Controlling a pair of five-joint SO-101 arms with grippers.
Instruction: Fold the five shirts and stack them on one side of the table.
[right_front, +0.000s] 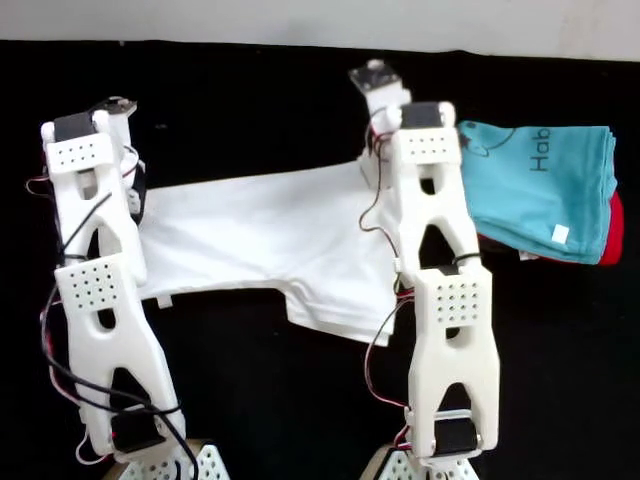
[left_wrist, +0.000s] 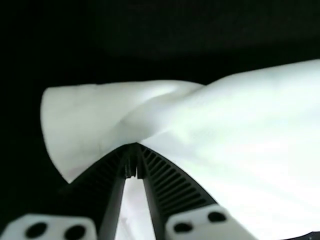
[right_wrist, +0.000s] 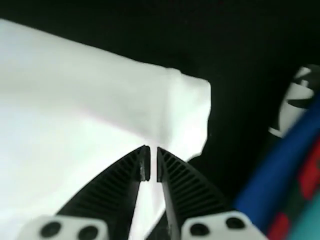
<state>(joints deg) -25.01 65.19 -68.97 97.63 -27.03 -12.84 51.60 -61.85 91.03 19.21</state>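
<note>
Two pinches: left gripper (left_wrist: 133, 162) and right gripper (right_wrist: 150, 162) each clamped on white shirt (right_front: 270, 235), stretched between them, we judge for folding; folded stack (right_front: 540, 190) just beside right gripper.

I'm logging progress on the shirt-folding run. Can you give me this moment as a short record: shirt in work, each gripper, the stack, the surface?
shirt in work: white shirt, lying stretched between the two arms, not yet folded small
left gripper: left gripper shut on one end of the cloth, which curls up there
right gripper: right gripper shut on the opposite end, near the stack
stack: folded teal shirt on top, red shirt peeking out beneath, beside the right arm
surface: black table
</note>
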